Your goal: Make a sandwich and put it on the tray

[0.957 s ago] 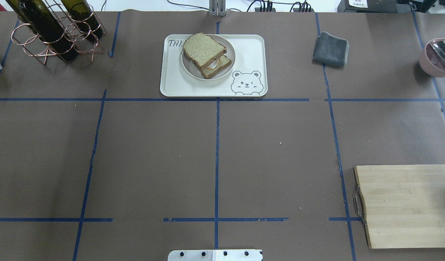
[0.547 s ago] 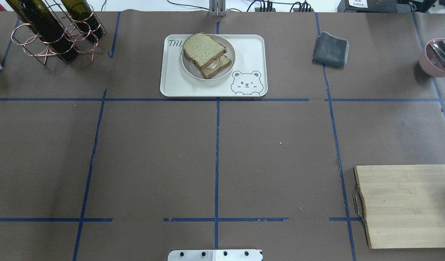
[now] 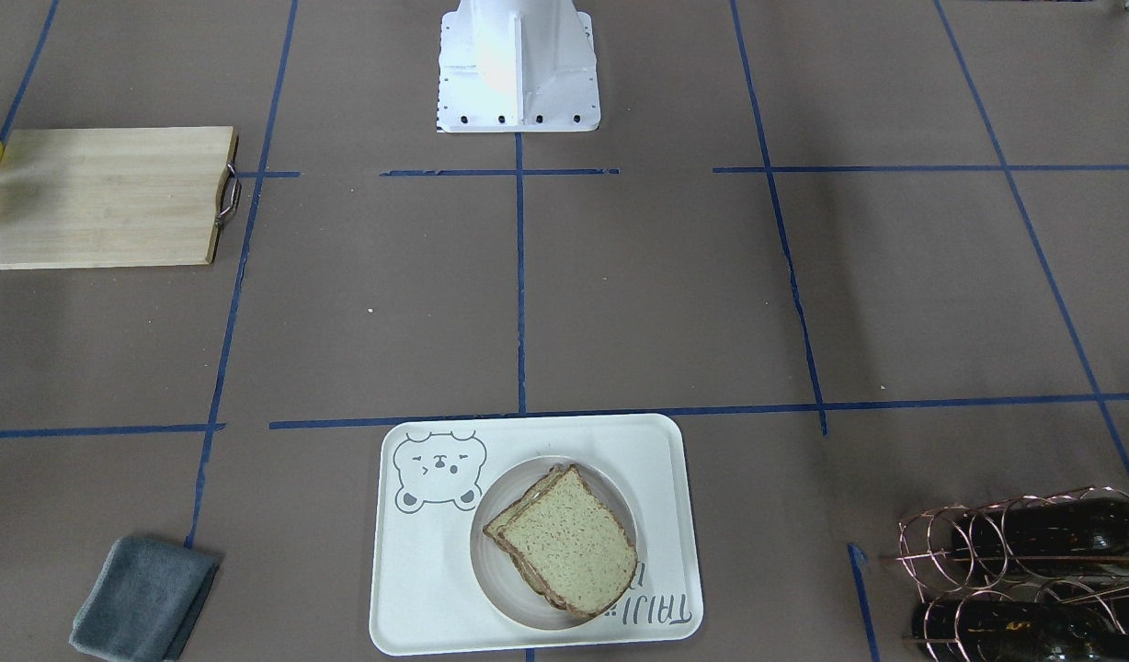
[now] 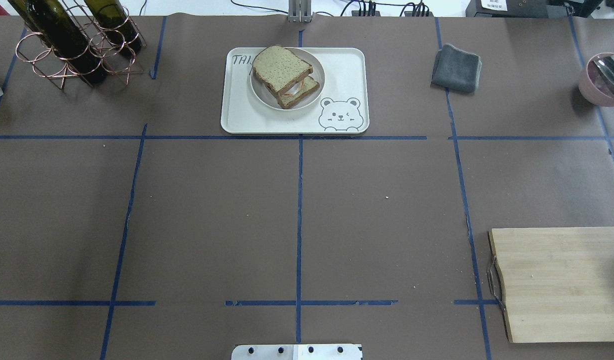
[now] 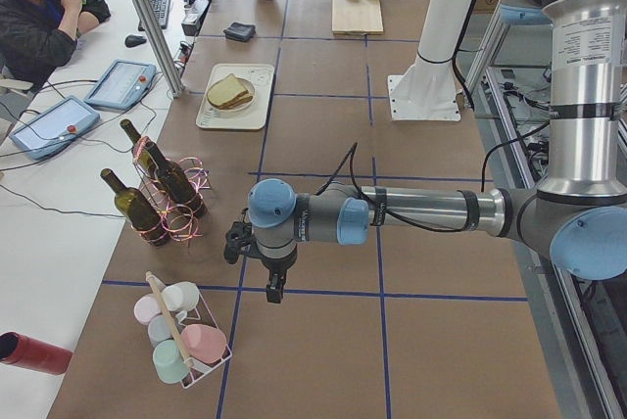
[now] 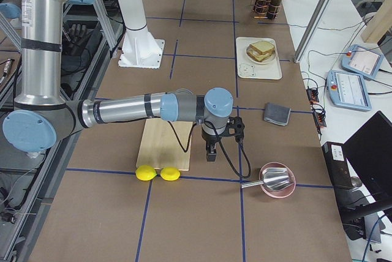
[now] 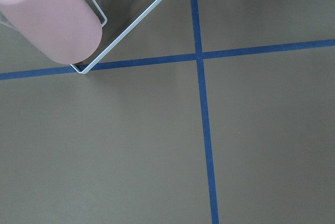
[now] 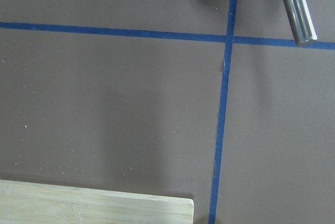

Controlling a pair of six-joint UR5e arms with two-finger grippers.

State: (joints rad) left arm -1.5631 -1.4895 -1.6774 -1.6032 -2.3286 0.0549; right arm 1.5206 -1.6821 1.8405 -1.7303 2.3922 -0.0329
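at either table point(image 4: 212, 210) end, left arm point(image 5: 421, 211) and right arm point(image 6: 128, 110) stretch level; cannot tell fingers' spread.

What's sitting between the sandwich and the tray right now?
A small round cream plate. The sandwich lies on it, and the plate rests on the tray. The overhead view shows this most clearly.

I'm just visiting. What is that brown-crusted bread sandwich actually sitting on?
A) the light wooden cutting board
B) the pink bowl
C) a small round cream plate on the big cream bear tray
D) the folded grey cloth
C: the speckled bread sandwich lies on the small round cream plate, which rests inside the large cream rectangular tray with the bear drawing.
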